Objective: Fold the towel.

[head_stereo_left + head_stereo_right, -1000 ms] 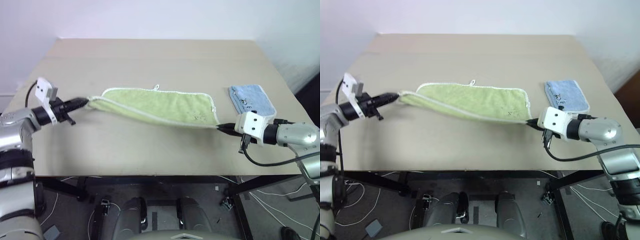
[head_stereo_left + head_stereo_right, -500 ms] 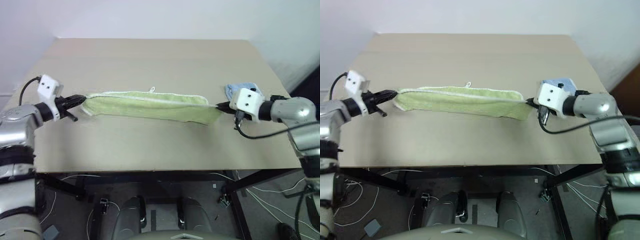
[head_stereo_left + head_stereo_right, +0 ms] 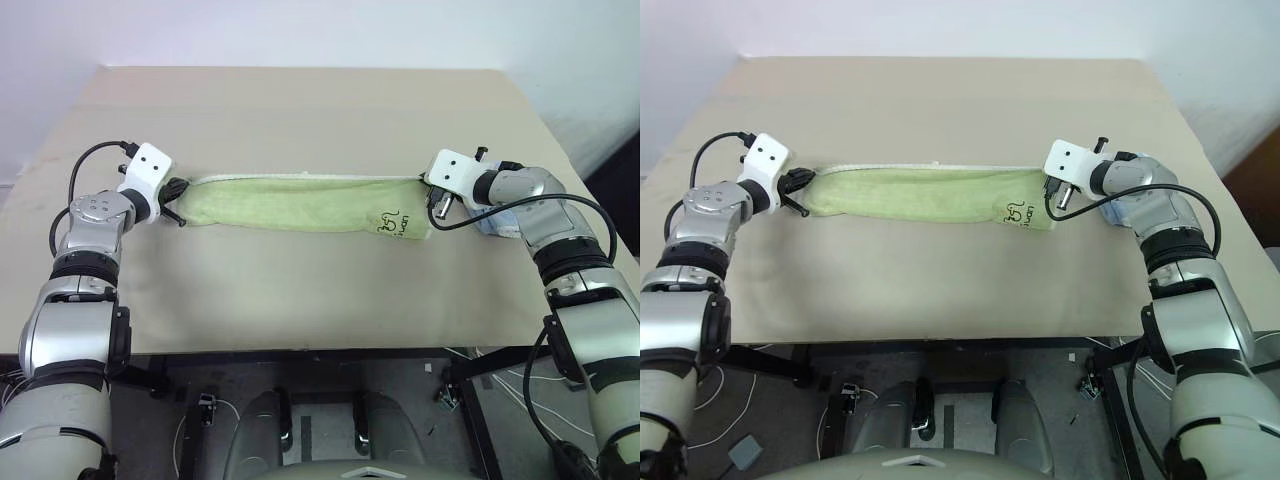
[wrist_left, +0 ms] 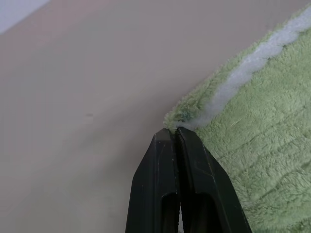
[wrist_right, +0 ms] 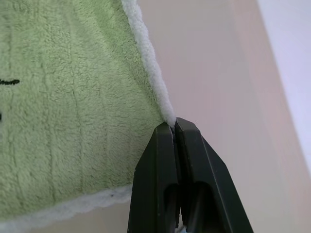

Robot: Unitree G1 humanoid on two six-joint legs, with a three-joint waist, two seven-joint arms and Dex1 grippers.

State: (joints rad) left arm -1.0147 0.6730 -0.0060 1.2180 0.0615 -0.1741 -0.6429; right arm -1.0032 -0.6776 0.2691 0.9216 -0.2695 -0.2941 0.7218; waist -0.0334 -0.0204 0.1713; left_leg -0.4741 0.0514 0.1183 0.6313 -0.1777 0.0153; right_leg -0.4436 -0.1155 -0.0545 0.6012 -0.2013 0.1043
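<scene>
Careful: both jaws clamped on towel corners, left gripper, right gripper. Grips thin; release unevenly and your fold skews toward worktop's far edge.

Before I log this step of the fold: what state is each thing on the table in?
towel: doubled lengthwise into a long band, held by its two ends
left gripper: shut on a towel corner
right gripper: shut on a towel corner
blue towel: lying behind the right arm, mostly hidden
</scene>
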